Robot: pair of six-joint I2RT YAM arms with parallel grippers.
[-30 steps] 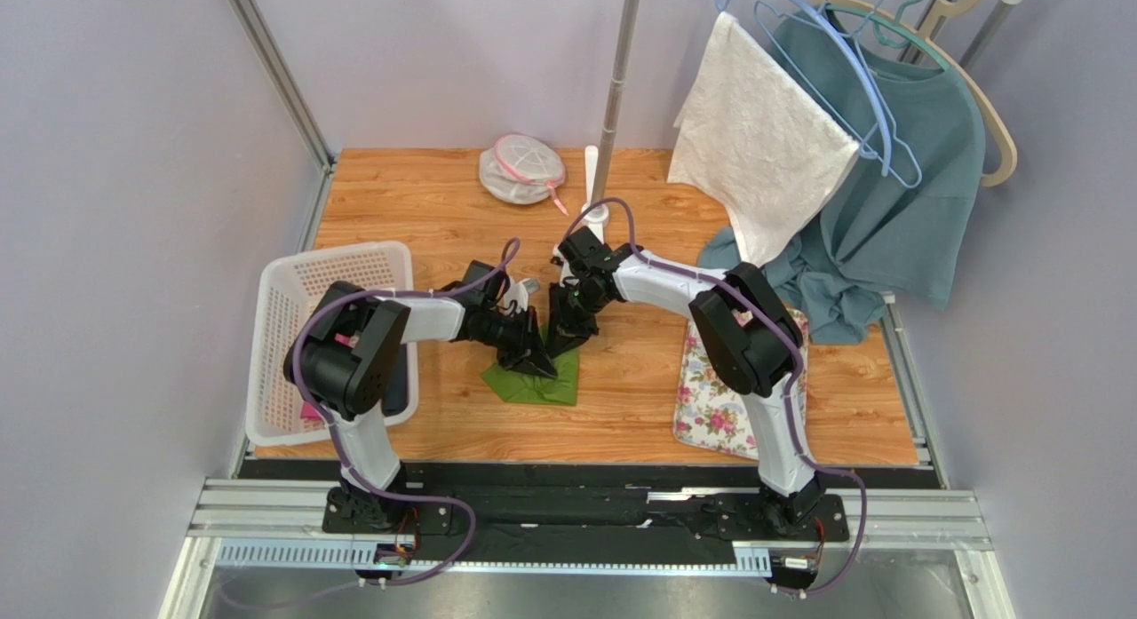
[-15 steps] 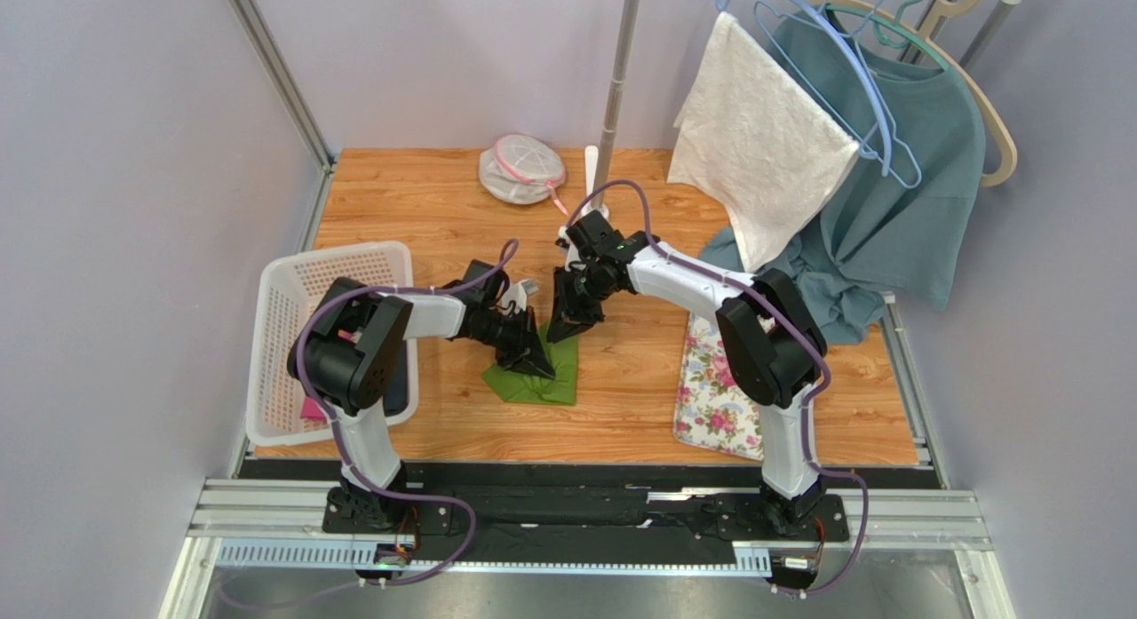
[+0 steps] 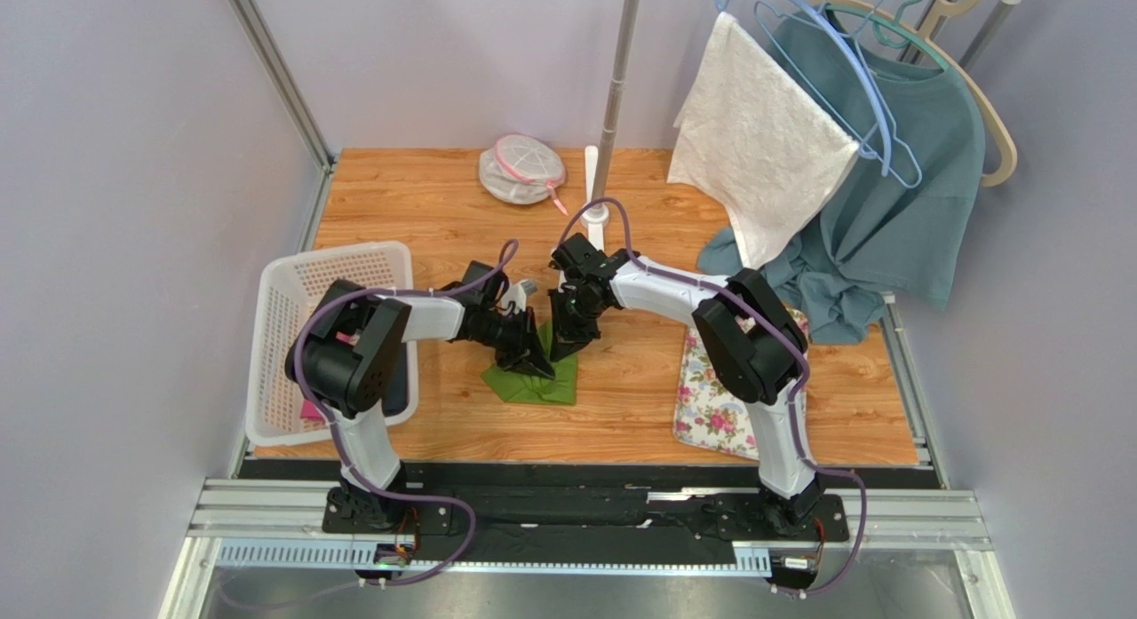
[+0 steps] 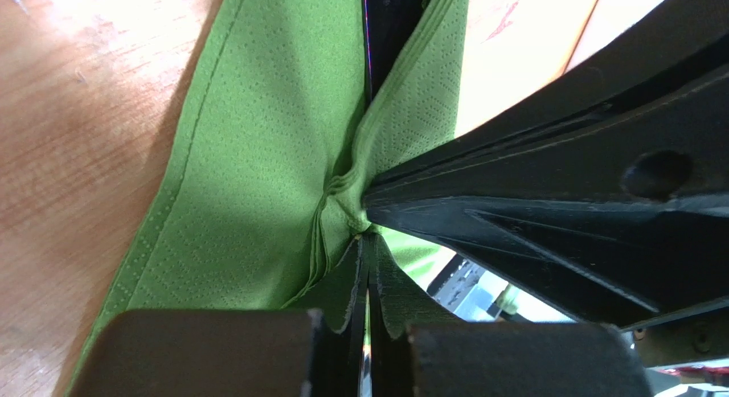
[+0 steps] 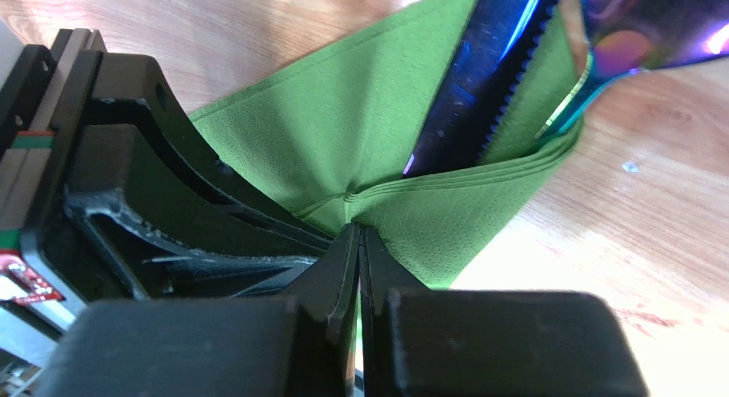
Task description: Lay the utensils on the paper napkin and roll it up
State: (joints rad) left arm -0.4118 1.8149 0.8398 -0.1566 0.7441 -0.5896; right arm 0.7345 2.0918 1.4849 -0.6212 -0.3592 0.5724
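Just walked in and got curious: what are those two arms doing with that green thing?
They are wrapping utensils in a green napkin on the table. The left gripper and right gripper are both shut on the napkin, pinching its folded layers from opposite sides, close together. The utensils lie inside the fold with their dark, iridescent ends sticking out. The napkin is folded over them but does not look rolled up yet.

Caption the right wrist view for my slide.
Right end effector pinches the green napkin folded over iridescent utensils.
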